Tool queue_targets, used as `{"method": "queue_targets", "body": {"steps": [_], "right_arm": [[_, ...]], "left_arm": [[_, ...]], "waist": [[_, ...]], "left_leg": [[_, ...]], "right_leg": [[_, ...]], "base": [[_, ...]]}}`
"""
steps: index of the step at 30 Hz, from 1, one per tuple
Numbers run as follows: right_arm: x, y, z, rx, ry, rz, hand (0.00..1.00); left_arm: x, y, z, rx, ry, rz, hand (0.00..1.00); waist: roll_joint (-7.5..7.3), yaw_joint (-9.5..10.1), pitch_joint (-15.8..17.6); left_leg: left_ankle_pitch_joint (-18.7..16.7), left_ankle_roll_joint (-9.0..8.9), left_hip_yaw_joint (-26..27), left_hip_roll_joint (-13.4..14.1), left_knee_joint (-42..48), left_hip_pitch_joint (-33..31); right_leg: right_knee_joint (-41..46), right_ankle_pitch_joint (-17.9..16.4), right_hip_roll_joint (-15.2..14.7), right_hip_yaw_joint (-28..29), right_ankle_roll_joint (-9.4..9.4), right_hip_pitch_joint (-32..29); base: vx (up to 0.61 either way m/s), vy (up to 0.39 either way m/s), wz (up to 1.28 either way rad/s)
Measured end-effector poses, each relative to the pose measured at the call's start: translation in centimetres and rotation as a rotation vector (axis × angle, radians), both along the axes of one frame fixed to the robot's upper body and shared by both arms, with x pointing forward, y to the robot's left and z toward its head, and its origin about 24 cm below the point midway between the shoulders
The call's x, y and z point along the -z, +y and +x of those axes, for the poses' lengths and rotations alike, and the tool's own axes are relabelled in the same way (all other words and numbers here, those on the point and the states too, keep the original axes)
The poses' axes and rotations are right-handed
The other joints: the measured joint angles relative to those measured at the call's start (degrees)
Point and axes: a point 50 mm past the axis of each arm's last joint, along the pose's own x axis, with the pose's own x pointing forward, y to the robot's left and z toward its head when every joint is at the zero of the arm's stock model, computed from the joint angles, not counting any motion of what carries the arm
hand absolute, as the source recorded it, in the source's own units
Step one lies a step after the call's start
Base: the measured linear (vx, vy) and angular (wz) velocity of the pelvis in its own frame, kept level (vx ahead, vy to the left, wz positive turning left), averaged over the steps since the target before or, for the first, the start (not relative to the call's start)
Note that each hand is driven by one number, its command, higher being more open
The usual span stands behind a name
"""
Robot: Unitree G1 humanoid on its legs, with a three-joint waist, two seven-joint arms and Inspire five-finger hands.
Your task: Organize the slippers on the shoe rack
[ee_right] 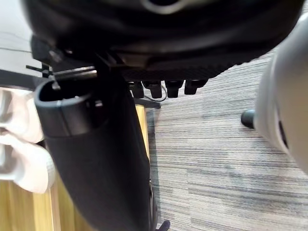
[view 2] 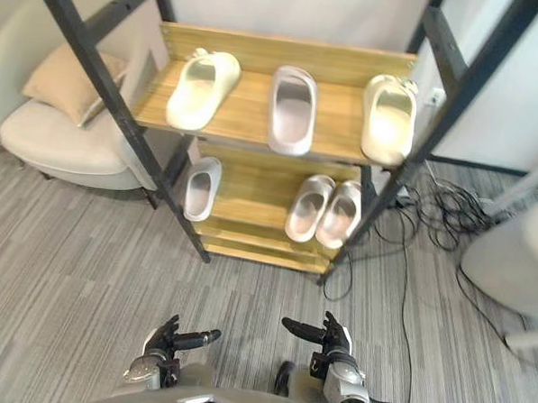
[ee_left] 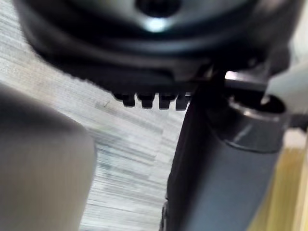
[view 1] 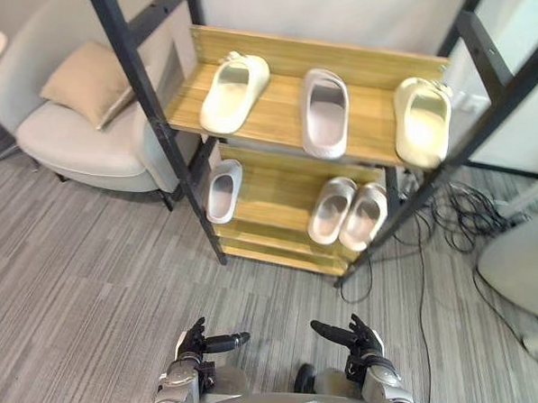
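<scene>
Fingers hang loose and straight on your left hand (view 1: 192,344) and right hand (view 1: 363,344), thumbs pointing at each other, nothing held, both low over the striped floor (view 1: 85,273). Ahead stands the shoe rack (view 1: 348,61). Top shelf: left cream slipper (view 1: 233,91), middle grey slipper (view 1: 324,112), right cream slipper (view 1: 422,119), all apart. Lower shelf: lone grey slipper (view 1: 223,190) at your left, grey pair (view 1: 331,209) touching on the right.
</scene>
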Motion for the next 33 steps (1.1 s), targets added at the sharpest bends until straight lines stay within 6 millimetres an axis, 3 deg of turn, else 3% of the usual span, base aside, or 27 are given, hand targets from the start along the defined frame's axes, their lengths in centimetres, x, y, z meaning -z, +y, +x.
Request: {"method": "queue_targets", "body": {"steps": [2,3,4,5,6,8,9,14,17,18,19,20,21,23,25,27,33], "right_arm": [[0.1,0.1,-0.2,0.000,0.013,0.003,1.00],[0.1,0.1,-0.1,0.000,0.012,0.003,1.00],[0.1,0.1,0.0,0.002,0.011,0.003,1.00],[0.1,0.1,0.0,0.002,0.011,0.002,1.00],[0.1,0.5,-0.1,-0.001,0.013,0.010,1.00],[0.2,0.7,-0.3,-0.013,0.017,0.014,1.00],[0.3,0.9,-0.4,-0.022,0.029,0.015,1.00],[0.3,1.5,-0.4,-0.034,0.022,0.030,1.00],[0.2,1.2,0.1,-0.039,0.014,0.021,1.00],[0.1,1.0,0.3,-0.039,0.011,0.017,1.00],[0.1,1.0,0.3,-0.041,0.012,0.017,1.00],[0.2,1.1,0.2,-0.046,0.017,0.017,1.00],[0.2,1.2,0.1,-0.051,0.018,0.017,1.00],[0.3,0.9,-0.2,-0.056,0.025,0.011,1.00],[0.4,0.1,-0.5,-0.047,0.037,-0.007,1.00],[0.5,-0.2,-0.8,-0.042,0.049,-0.013,1.00],[0.8,-1.0,-2.3,-0.019,0.083,-0.031,1.00]], "left_arm": [[-0.3,-0.1,0.6,0.033,-0.023,0.010,1.00],[-0.4,-0.4,0.9,0.062,-0.031,0.013,1.00],[-0.4,-0.4,1.1,0.080,-0.034,0.017,1.00],[-0.4,-0.5,1.1,0.086,-0.035,0.017,1.00],[-0.6,0.0,1.5,0.104,-0.039,0.044,1.00],[-0.7,0.1,1.7,0.124,-0.046,0.055,1.00],[-0.7,0.2,1.8,0.142,-0.035,0.059,1.00],[-0.4,0.3,1.3,0.150,-0.007,0.062,1.00],[-0.2,0.1,1.0,0.171,0.008,0.054,1.00],[-0.1,0.0,0.9,0.179,0.013,0.054,1.00],[-0.1,0.2,0.9,0.186,0.021,0.063,1.00],[0.0,0.4,0.8,0.182,0.033,0.068,1.00],[0.0,0.5,0.7,0.183,0.035,0.070,1.00],[0.0,0.7,0.7,0.187,0.040,0.074,1.00],[0.2,0.3,0.4,0.179,0.047,0.061,1.00],[0.3,0.0,0.1,0.179,0.052,0.054,1.00],[0.4,0.0,-0.2,0.179,0.062,0.050,1.00]], "waist": [[-0.81,0.51,0.17],[-0.72,0.44,0.22],[-0.69,0.48,0.42],[-0.45,0.49,0.55],[-2.82,0.61,0.64],[-3.74,0.51,0.65],[-4.01,0.74,0.87],[-3.35,1.12,0.49],[-3.16,0.82,0.45],[-3.72,0.41,0.76],[-3.88,0.07,0.91],[-4.33,0.03,0.78],[-4.59,-0.04,0.61],[-5.57,-0.57,0.01],[-3.93,-0.58,-0.77],[-3.21,-0.61,-1.18],[-3.76,-0.87,-1.79]], "left_leg": [[-2.94,0.43,4.36,-0.23,-5.01,-2.43],[-3.54,0.59,5.38,-1.36,-14.48,-3.63],[-2.03,1.27,4.93,-2.47,-22.34,-4.09],[2.50,2.20,4.37,-3.24,-27.57,-4.24],[3.88,3.93,4.89,-6.74,-31.11,-1.31],[4.01,4.41,3.97,-8.13,-31.67,-1.34],[3.36,5.56,3.39,-9.00,-30.80,-0.96],[2.20,6.07,3.71,-8.81,-30.68,4.28],[1.66,6.15,3.96,-8.58,-37.12,9.09],[1.69,6.19,3.86,-8.42,-39.49,11.02],[1.69,6.18,3.78,-8.64,-40.18,11.86],[1.68,6.18,3.48,-8.42,-40.22,12.71],[1.66,6.15,3.14,-8.44,-39.95,12.76],[0.69,4.86,0.92,-9.70,-39.36,12.28],[0.73,4.79,0.30,-8.77,-40.25,11.60],[0.83,4.61,0.02,-8.26,-41.18,12.05],[0.83,4.62,-0.14,-8.40,-43.50,13.96]], "right_leg": [[-2.31,0.09,-0.73,0.54,0.15,3.36],[-2.60,0.11,-1.57,1.11,0.21,4.02],[-2.55,0.05,-2.25,1.39,0.87,4.40],[-2.52,-0.15,-2.66,1.75,1.95,4.74],[-3.20,-0.52,-5.04,2.48,3.46,5.11],[-5.31,-0.16,-5.12,4.17,3.80,5.58],[-6.35,0.60,-5.24,4.80,3.96,6.86],[1.00,1.51,-5.54,9.50,4.41,7.18],[14.29,0.55,-6.78,11.07,5.91,0.70],[21.56,-0.36,-7.89,10.45,5.51,-2.83],[23.48,-2.37,-8.58,9.68,4.84,-3.67],[20.10,-6.47,-8.21,8.87,4.45,-3.72],[15.46,-6.56,-7.58,8.42,4.30,-3.81],[6.22,-3.10,-7.09,7.48,4.42,-2.52],[3.01,-1.98,-5.83,6.77,4.19,-1.56],[0.25,-0.70,-4.91,6.58,3.92,-0.42],[-7.20,2.86,-3.89,6.82,4.35,3.66]], "base": [[0.34,0.061,-0.11],[0.37,0.185,-0.24],[0.30,0.200,-0.23],[0.35,0.219,-0.06],[0.24,0.135,0.08],[0.23,0.108,0.31],[0.26,0.108,0.29],[0.14,0.041,-0.22],[0.12,0.042,-0.47],[0.10,-0.004,-0.21],[0.14,-0.049,-0.03],[0.09,-0.057,0.12],[0.10,-0.111,0.14],[0.08,-0.125,0.33],[0.09,-0.099,0.21],[0.07,-0.065,0.01],[0.05,0.040,-0.04]]}}
